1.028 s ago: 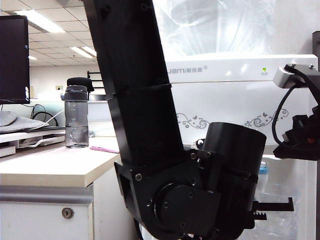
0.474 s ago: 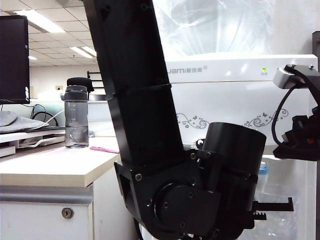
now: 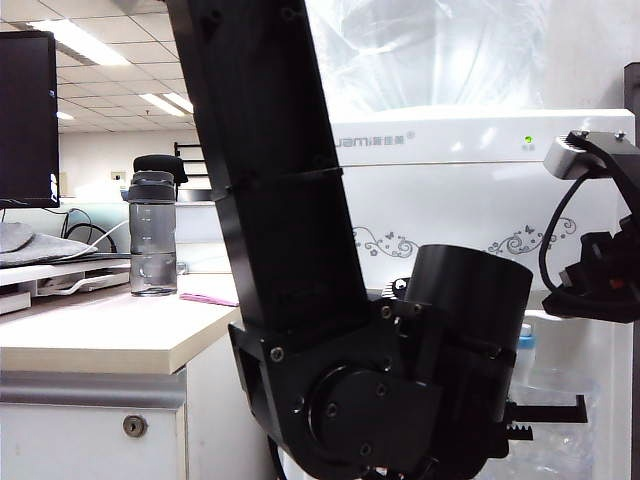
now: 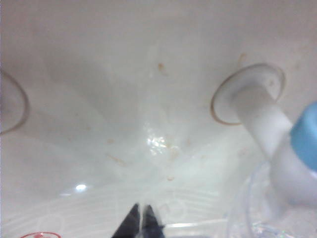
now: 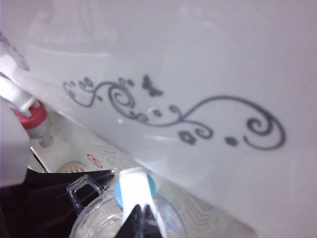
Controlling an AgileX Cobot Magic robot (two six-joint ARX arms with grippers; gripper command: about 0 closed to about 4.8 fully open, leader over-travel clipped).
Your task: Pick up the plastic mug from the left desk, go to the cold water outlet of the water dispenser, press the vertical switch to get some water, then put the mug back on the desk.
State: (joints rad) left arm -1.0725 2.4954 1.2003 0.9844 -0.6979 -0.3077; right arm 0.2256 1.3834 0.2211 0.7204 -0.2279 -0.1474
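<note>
- Exterior view: my left arm fills the middle. My left jaws (image 3: 548, 412) sit at about 4 o'clock, inside the recess of the water dispenser (image 3: 470, 190). The plastic mug (image 3: 568, 440) shows only as a clear blur past them, below the blue collar of the cold water outlet (image 3: 524, 342). The left desk (image 3: 100, 340), my surface for the return, lies at 8 o'clock. My right arm hangs at 3 o'clock.
- Left wrist view: my left jaws (image 4: 141, 224) are pressed together. The outlet (image 4: 303, 144) slants down over the mug (image 4: 257, 218).
- Right wrist view: my right jaws (image 5: 141, 220) are together with nothing between them, their tips at the lower front of the vertical switch (image 5: 134, 182). The mug (image 5: 91, 220) stands upright with its mouth up under the nozzle. Its thin handle sticks out sideways into my left jaws, which I judge are clamped on it. The switch's long axis runs down the tap's front.
- Risks: my closed right tips could slide off the slim curved switch. Incoming water adds weight, so the mug may swing on its thin handle and spill. The pink-red tap (image 5: 30, 116) is near, and a drift there would give hot water.
</note>
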